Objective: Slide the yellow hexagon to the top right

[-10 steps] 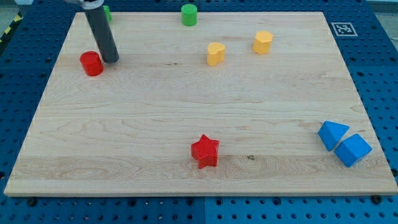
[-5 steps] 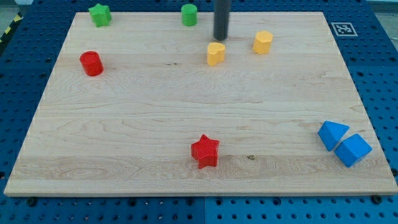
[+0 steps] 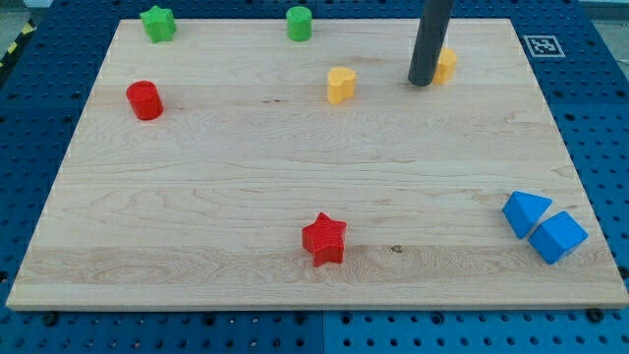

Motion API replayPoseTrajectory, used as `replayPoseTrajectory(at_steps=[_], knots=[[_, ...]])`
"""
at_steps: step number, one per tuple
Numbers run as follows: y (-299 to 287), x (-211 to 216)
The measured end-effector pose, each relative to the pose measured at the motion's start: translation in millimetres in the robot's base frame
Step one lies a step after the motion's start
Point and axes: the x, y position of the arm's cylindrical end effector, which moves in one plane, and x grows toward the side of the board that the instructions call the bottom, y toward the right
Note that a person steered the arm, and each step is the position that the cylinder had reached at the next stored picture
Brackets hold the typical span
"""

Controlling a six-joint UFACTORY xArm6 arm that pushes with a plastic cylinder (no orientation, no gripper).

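Observation:
The yellow hexagon sits near the view's top, right of centre, its left side hidden behind the dark rod. My tip rests on the board against the hexagon's left side, slightly below it. A yellow heart-shaped block lies further to the left of the tip.
A green star and a green cylinder sit along the top edge. A red cylinder is at the left, a red star at bottom centre. Two blue blocks lie at the lower right. A marker tag is at the top right corner.
The rod swept from the red cylinder at the left, past the yellow heart, to the hexagon's left side. The hexagon has shifted a little to the right.

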Motion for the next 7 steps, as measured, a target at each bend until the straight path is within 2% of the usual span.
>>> replayPoseTrajectory(at_steps=[3,7], knots=[[26.9,-1.5],[49.4,-46.2]])
